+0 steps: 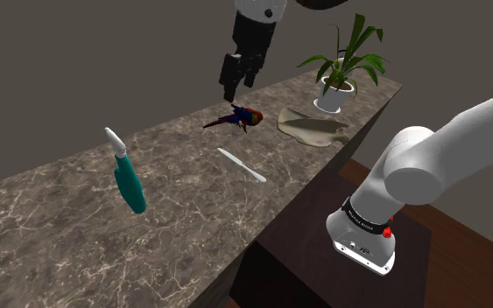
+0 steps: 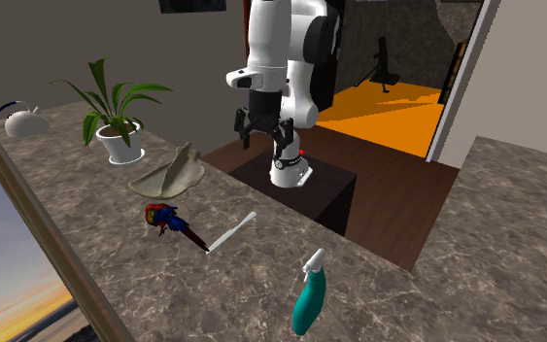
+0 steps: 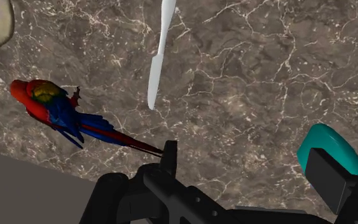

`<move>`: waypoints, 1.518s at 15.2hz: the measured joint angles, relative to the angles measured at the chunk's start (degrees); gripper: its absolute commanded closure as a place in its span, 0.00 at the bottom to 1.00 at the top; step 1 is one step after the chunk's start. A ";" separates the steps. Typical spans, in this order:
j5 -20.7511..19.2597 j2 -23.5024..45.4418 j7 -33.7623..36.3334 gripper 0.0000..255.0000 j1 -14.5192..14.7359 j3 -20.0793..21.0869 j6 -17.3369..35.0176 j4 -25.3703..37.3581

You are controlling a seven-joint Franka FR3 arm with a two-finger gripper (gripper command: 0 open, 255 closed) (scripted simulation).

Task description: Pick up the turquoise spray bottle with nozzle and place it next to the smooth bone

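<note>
On the shoulder view's left, the turquoise spray bottle (image 1: 129, 179) is seen standing on the marble counter (image 1: 52, 236), with its white nozzle end turned upward. Further right, well apart from it, the slim white knife (image 1: 242, 164) is laid flat. Beyond the knife a red and blue parrot figure (image 1: 240, 117) is found. Above it the black gripper (image 1: 232, 90) is held clear of the counter, fingers spread wide and nothing grasped. At the right end a beige shell-like object (image 1: 310, 128) and a potted plant (image 1: 341, 66) are set.
</note>
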 measured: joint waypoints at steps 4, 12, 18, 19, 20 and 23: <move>-1.80 7.47 5.31 0.00 0.32 4.86 2.64 4.41; -10.99 25.13 16.94 0.00 1.66 12.57 4.72 16.90; -21.06 40.70 26.13 0.00 7.23 14.90 2.55 30.11; -22.54 43.16 27.11 0.00 8.43 14.82 1.75 32.68; -23.77 45.28 28.01 0.00 9.61 14.70 1.04 34.95; -24.91 47.01 28.94 0.00 10.40 14.43 2.01 35.23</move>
